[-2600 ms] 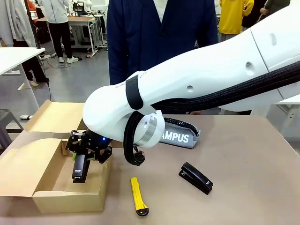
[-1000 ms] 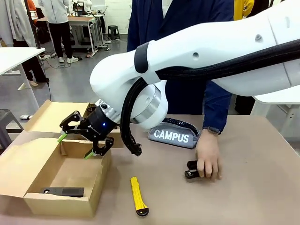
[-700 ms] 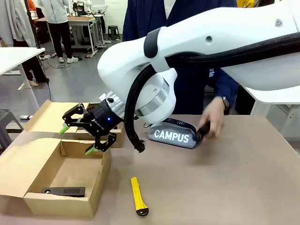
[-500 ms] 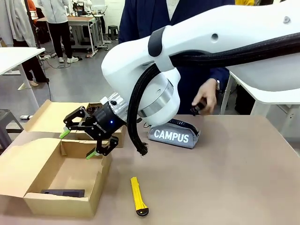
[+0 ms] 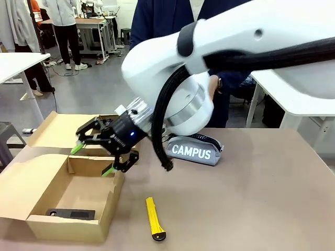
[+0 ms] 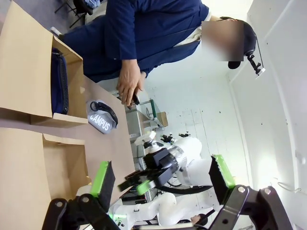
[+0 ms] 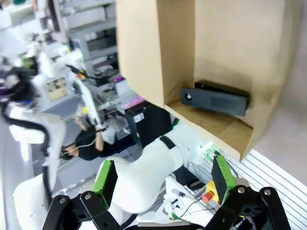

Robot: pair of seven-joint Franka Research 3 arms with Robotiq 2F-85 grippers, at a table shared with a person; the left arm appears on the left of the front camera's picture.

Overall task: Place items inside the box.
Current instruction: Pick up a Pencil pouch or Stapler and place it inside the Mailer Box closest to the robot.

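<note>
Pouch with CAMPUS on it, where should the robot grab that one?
Grab its middle, coming straight down. The pouch lies long and low on the table, lettering toward the robot and zipper along the top, so a pinch front-to-back across the narrow body should fit.

Two boxes [image 5: 63,228] [image 5: 56,130], one pouch [image 5: 196,151], one stapler [image 5: 70,214], one knife [image 5: 153,217] (yellow)

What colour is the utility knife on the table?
Yellow utility knife, black end; front view shows it best.
</note>
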